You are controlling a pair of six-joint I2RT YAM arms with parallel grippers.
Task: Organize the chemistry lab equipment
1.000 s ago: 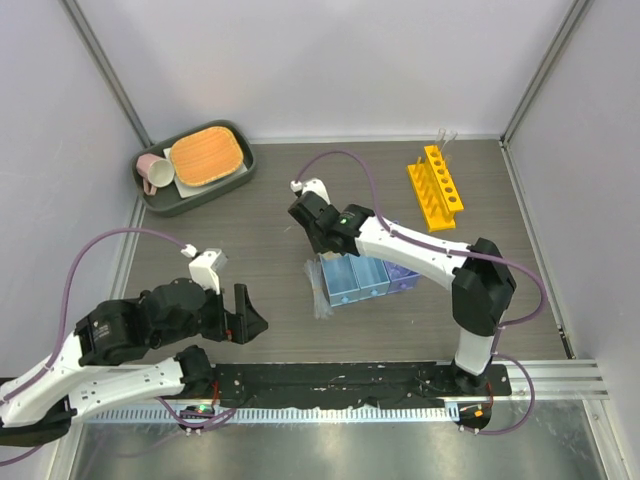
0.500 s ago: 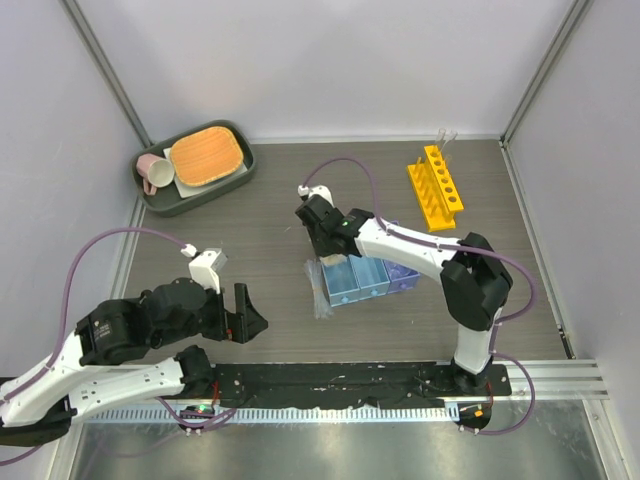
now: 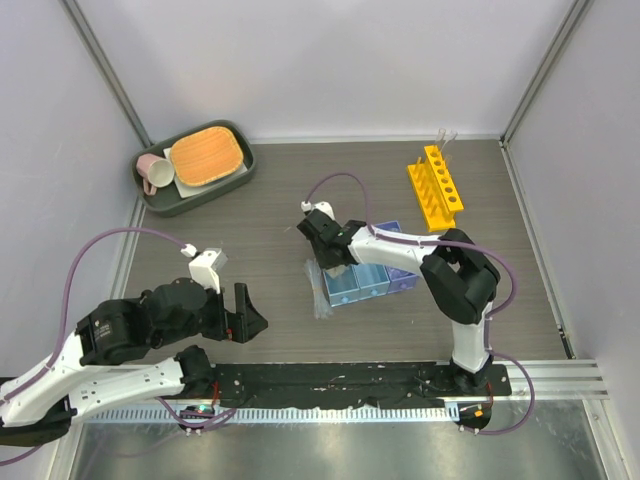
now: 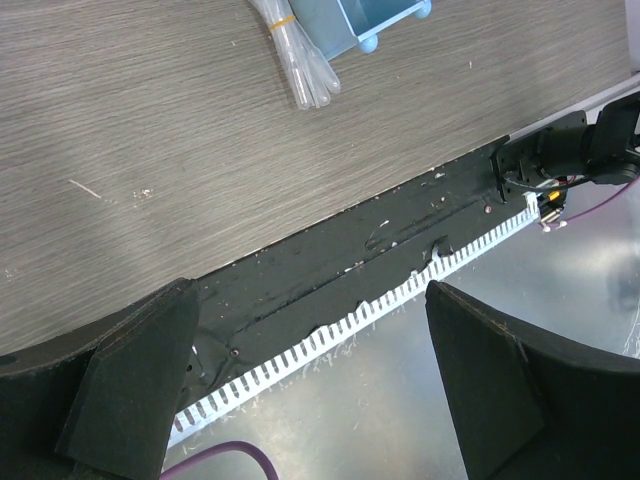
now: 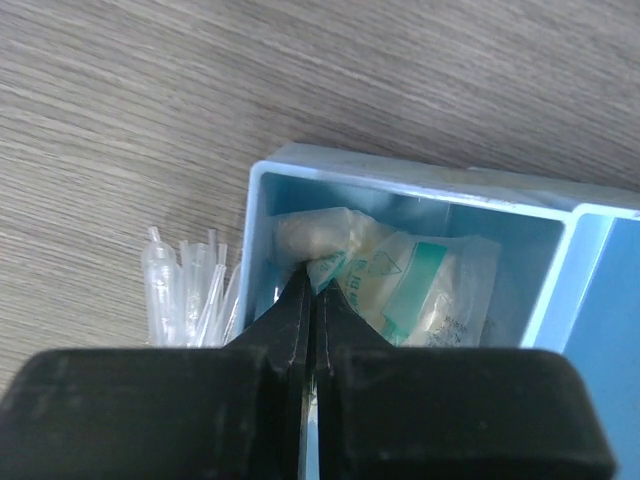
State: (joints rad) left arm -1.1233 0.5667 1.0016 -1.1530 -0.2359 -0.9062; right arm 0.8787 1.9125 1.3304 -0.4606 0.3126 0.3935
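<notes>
On the grey wood-grain tabletop (image 3: 260,230), a blue three-compartment tray (image 3: 362,282) is set mid-table. A clear pipette bundle (image 3: 318,290) is laid just beside it. A yellow-orange test tube rack (image 3: 435,187) is placed far right and a grey tray (image 3: 172,208) far left.

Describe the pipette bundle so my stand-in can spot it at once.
Find the blue tray in the middle of the table. Just outside its left end lies the pipette bundle: thin clear tubes tied with a yellow band. The nearby packet is white and sits inside the tray.
</notes>
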